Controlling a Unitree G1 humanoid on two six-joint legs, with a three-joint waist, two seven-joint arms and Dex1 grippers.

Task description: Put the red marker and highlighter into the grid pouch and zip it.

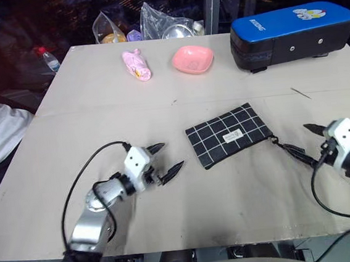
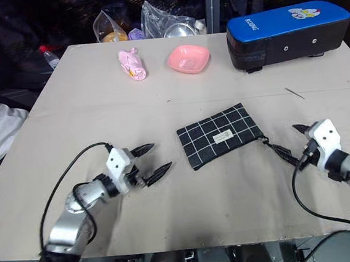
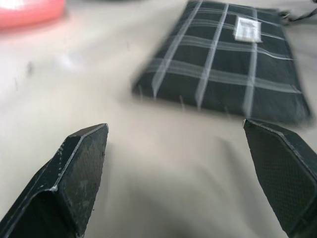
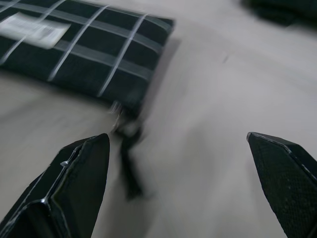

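Note:
The grid pouch (image 1: 228, 135) lies flat in the middle of the table, white label up, its black pull cord (image 4: 128, 163) trailing from its right corner. My left gripper (image 1: 170, 157) stands open just left of the pouch, a short gap away, with nothing between its fingers. My right gripper (image 1: 300, 140) is open to the right of the pouch, and the pull cord lies on the table close to its near finger, not held. The red marker and the highlighter are out of view.
A big black case with a blue top (image 1: 293, 33) stands at the back right. A pink bowl (image 1: 192, 59) and a pink soft item (image 1: 137, 65) sit at the back middle. Plastic bags (image 1: 152, 25) and a bottle (image 1: 47, 58) lie beyond the far edge.

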